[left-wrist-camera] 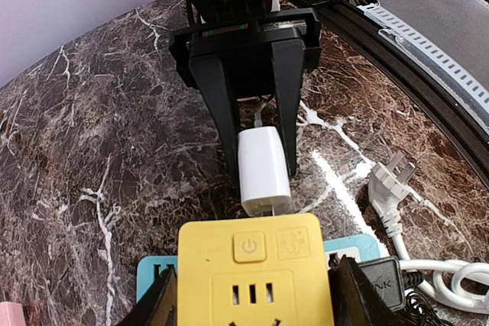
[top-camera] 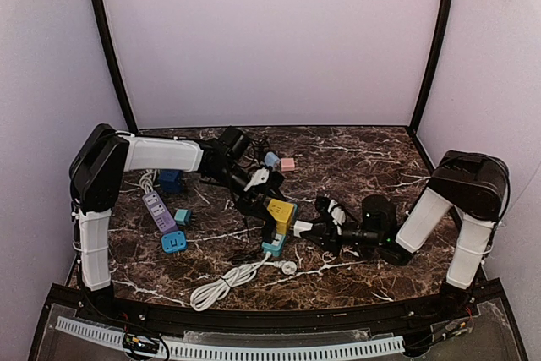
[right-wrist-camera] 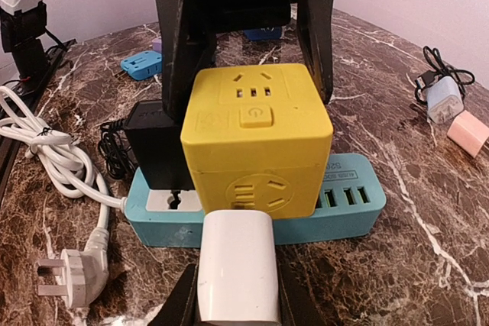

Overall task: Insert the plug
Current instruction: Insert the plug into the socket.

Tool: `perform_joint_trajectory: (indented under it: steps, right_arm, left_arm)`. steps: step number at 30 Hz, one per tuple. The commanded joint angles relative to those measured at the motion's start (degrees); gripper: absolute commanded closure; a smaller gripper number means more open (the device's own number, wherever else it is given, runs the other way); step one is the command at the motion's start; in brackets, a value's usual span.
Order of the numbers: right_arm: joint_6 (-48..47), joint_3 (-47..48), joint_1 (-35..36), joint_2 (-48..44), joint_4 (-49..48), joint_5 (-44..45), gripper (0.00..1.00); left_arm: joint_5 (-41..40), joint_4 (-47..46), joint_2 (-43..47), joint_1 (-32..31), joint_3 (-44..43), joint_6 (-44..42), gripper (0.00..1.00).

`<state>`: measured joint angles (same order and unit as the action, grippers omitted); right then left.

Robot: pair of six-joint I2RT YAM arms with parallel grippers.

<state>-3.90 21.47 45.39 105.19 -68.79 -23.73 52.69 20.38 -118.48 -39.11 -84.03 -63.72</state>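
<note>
**Table** (top-camera: 363, 150): dark veined marble under the cube. No hazard of its own.

**Strip** (right-wrist-camera: 348, 202): teal and flat, directly beneath the cube (right-wrist-camera: 256, 143), which stands on it. Risk: nothing holds the strip itself, so a hard sideways push on the cube could probably slide the strip or lever the cube off it.

**Cube**: yellow, with sockets on its top and on the side face that looks toward the right arm.

**Left gripper** (right-wrist-camera: 252, 97): jaws clamped on two opposite sides of the cube, bracing it. Risk: if the hold is loose, the cube could twist under pressure and the pins could bind.

**Right gripper** (right-wrist-camera: 238, 305): closed on the plug near the cube's side face. Risk: an off-axis push may pivot the plug between the fingers.

**Charger** (right-wrist-camera: 157, 150): black, on the strip just beside the cube. Risk: a finger could catch on it.

**Cable** (right-wrist-camera: 72, 276): white and loose, its pronged end lying near the cube by the strip's end. Risk: it could snag an arm.

**Plug** (right-wrist-camera: 237, 265): a small, smooth white block with rounded corners. Its front end is still just short of the cube's side socket. The pins are hidden, so alignment can't be told.
</note>
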Motion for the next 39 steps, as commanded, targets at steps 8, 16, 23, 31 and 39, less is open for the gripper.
perform_joint_trajectory:
  steps: [8,16,23,31,39]
  right_arm:
    - [0.0,1.1,0.4,1.2,-5.7,3.0,1.0]
    - [-1.3,1.6,0.5,0.3,-6.0,3.3,1.0]
    - [-0.5,1.2,1.5,0.2,-7.9,2.8,1.0]
    - [0.3,0.4,2.2,-0.9,-8.9,2.3,1.0]
    - [0.4,0.8,2.3,0.0,-12.0,2.8,1.0]
  left_arm:
    - [-7.0,3.3,-2.3,-1.4,3.3,-0.5,0.99]
    - [-6.9,2.7,-2.7,-1.8,2.9,1.1,0.99]
    - [-9.7,-1.2,-3.7,-2.3,2.0,6.6,0.99]
    - [-9.4,0.2,-3.8,-2.6,1.9,5.0,0.99]
    - [-8.5,3.0,-2.8,-3.1,3.2,-0.5,0.99]
